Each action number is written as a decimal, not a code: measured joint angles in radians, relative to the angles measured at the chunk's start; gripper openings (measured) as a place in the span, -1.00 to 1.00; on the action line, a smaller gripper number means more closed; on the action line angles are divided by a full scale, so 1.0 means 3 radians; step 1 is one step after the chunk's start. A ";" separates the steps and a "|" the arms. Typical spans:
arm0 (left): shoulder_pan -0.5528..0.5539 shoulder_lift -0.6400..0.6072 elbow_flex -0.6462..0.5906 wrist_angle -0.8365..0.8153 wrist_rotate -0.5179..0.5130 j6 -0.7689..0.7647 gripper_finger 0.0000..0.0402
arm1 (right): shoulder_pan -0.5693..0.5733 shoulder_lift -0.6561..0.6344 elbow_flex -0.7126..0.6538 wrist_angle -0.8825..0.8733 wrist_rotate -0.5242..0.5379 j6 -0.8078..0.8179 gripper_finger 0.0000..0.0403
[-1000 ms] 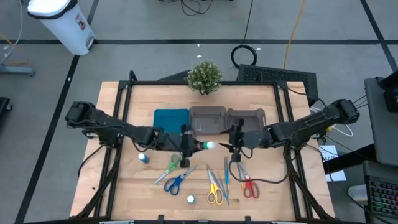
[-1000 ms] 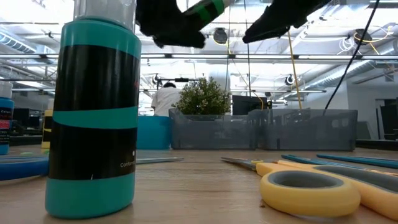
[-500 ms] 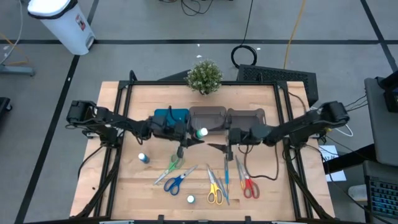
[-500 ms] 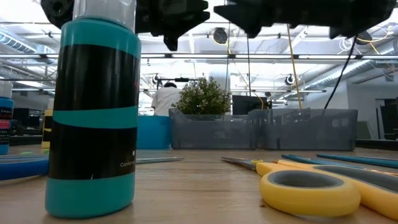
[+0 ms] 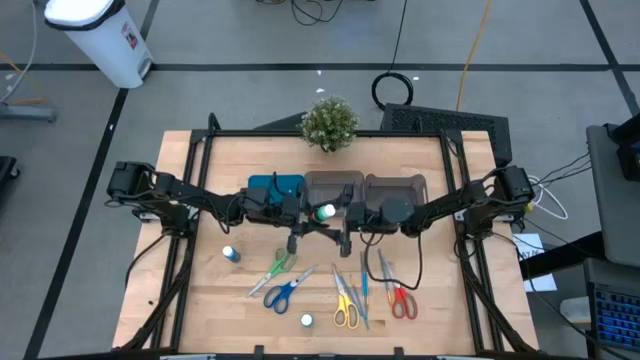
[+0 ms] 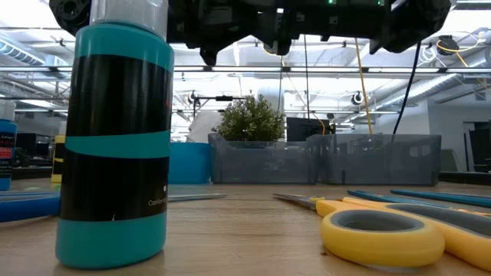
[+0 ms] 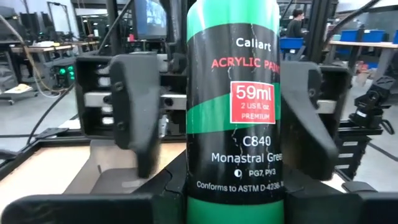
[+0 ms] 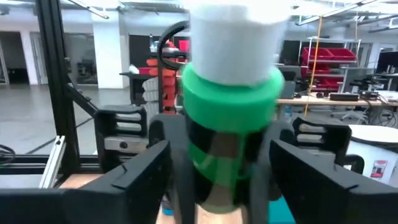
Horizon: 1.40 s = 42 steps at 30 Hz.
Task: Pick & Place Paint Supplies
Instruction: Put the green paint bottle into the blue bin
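Seen from above, left to right: the left gripper [image 5: 306, 215] holds the green paint bottle [image 5: 323, 213] upright above the surface [image 5: 200, 300], its fingers [image 7: 134, 112] closed on the bottle's sides, just in front of the teal tray [image 5: 270, 186] and the grey bins [image 5: 335, 185]. The right gripper [image 5: 343, 218] faces it, fingers [image 8: 134, 177] spread to either side of the white-capped end without gripping. This appears to be a hand-over: done well, the right fingers would close squarely on the bottle before the left ones release, both arms steady. Below lie a blue bottle [image 5: 231, 254], green scissors [image 5: 279, 263], blue scissors [image 5: 282, 292], another bottle [image 5: 307, 320], yellow scissors [image 5: 345, 305] and red scissors [image 5: 401, 299]. Compared with half a second earlier, the right gripper has advanced leftward to the bottle; the left has hardly moved.
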 joint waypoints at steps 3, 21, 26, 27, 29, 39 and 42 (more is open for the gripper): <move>0.0000 0.0000 0.0000 -0.0008 -0.0026 -0.0001 -0.43 | 0.0000 -0.0028 0.0000 -0.0005 -0.0001 0.0000 0.04; -0.0005 -0.0315 0.0589 -0.2702 0.0176 -0.0780 0.47 | 0.0025 -0.0604 0.0000 -0.1164 0.0076 0.0196 -0.50; -0.0045 -0.0362 0.1406 -0.4337 0.0083 -0.0635 0.74 | 0.0023 -0.0913 0.0001 -0.2054 0.0077 0.0442 -0.52; -0.0055 -0.0362 0.1584 -0.4506 0.0022 -0.0568 0.77 | 0.0024 -0.0935 0.0000 -0.2188 0.0073 0.0451 -0.52; -0.0078 -0.0362 0.1895 -0.4812 -0.0120 -0.0400 0.82 | 0.0025 -0.0934 -0.0001 -0.2380 0.0069 0.0451 -0.52; -0.0056 -0.0164 0.2496 -0.4802 -0.0347 -0.0008 0.78 | 0.0000 -0.0808 0.0022 -0.2481 0.0065 0.0446 -0.50; -0.0056 0.0007 0.2496 -0.4676 -0.0346 0.0050 0.76 | 0.0000 -0.0707 0.0080 -0.2540 0.0061 0.0427 -0.50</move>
